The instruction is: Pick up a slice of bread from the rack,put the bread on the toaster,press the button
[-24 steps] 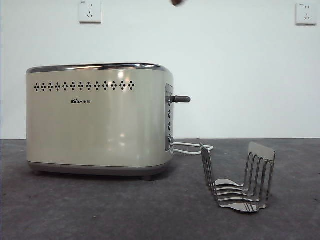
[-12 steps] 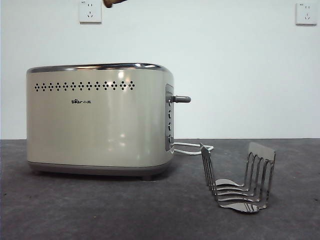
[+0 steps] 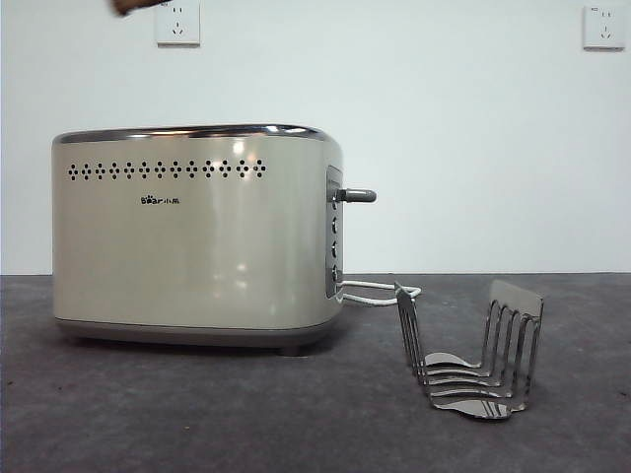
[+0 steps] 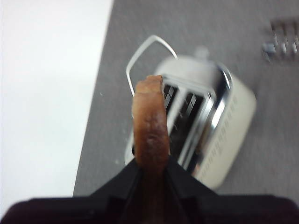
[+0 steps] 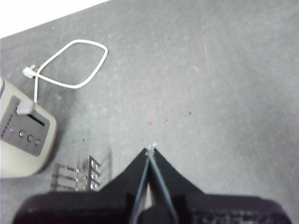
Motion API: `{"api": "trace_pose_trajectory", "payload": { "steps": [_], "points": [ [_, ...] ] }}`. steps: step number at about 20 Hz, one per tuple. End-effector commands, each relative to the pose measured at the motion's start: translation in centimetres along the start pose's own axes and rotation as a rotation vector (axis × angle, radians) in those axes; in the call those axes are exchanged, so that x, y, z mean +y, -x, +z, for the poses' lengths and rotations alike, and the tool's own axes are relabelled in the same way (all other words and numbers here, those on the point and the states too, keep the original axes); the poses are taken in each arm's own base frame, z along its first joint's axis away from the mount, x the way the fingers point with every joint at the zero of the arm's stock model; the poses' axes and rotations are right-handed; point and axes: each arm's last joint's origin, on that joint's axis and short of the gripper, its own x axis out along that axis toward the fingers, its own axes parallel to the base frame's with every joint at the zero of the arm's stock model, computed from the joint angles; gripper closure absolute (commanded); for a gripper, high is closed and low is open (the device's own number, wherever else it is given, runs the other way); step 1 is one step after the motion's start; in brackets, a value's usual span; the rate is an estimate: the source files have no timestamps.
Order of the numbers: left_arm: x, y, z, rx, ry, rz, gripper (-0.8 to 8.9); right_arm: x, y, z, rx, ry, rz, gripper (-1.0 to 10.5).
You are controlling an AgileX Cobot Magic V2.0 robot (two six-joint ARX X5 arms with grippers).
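Front view: the toaster (image 3: 197,236) fills the left half of the frame, its grey lever (image 3: 357,195) sticking out to the right. The rack (image 3: 469,357) sits lower right, apart from the toaster and holding nothing, with the white cord (image 3: 380,292) looping between them. Two wall sockets (image 3: 177,22) sit along the top edge. A small brown tip of the slice of bread (image 3: 131,6) pokes in at the upper left edge, high above the toaster with open wall between.

Left wrist view: my left gripper (image 4: 150,170) pinches the slice of bread (image 4: 150,126) edge-on, crust facing the camera. Behind it is the toaster (image 4: 212,135) with both slots (image 4: 180,112) open to view, something the front view hides. The rack (image 4: 282,39) shows blurred at the upper right corner.

Right wrist view: my right gripper (image 5: 150,154) has its jaws pressed together, holding nothing, over bare grey table (image 5: 224,84). The toaster's control end (image 5: 23,135) is at the left edge, the rack (image 5: 81,175) at lower left, the cord (image 5: 70,63) at upper left.
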Motion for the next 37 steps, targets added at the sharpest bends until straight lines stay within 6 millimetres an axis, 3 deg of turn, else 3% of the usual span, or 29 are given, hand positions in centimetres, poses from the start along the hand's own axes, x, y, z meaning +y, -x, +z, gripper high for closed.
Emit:
{"api": "trace_pose_trajectory", "payload": {
  "steps": [1, 6, 16, 23, 27, 37],
  "points": [
    [-0.7, -0.8, -1.0, 0.043, -0.150, -0.023, 8.23, 0.0, 0.1, 0.1, -0.018, 0.013, 0.003, 9.5],
    [-0.6, -2.7, -0.7, 0.057, -0.232, -0.081, 8.23, 0.0, 0.1, 0.2, -0.019, 0.025, 0.003, 9.5],
    [-0.2, -8.6, 0.3, 0.146, -0.375, -0.202, 8.22, 0.0, 0.1, 0.1, -0.010, 0.039, 0.002, 9.5],
    [0.1, -9.9, 0.0, 0.173, -0.386, -0.225, 8.22, 0.0, 0.1, 0.1, -0.009, 0.055, 0.001, 9.5],
    [0.8, -10.2, 0.6, 0.123, -0.365, -0.145, 8.22, 0.0, 0.1, 0.1, -0.013, 0.057, 0.002, 9.5],
    [0.5, -12.5, 0.4, 0.135, -0.391, -0.256, 8.22, 0.0, 0.1, 0.1, -0.012, 0.058, 0.002, 9.5]
  ]
}}
